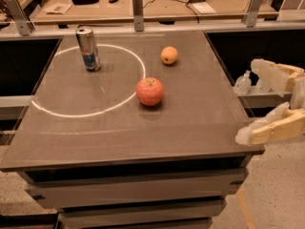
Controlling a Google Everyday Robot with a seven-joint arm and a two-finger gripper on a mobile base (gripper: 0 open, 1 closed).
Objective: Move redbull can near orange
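The redbull can (pixel 88 48), a slim silver can with a blue lower band, stands upright at the table's far left, inside a white ring of light. The orange (pixel 169 55), small and yellow-orange, lies at the far middle right of the table. My gripper (pixel 251 101) is at the right edge of the view, beyond the table's right front corner, far from both. Its two pale fingers (pixel 270 128) are spread apart with nothing between them.
A larger red apple (pixel 149 91) sits mid-table between the can and my gripper. The grey table (pixel 119 132) has drawers below. Clear bottles (pixel 242 84) stand on a ledge at right. A cluttered desk (pixel 157 4) lies behind, past metal posts.
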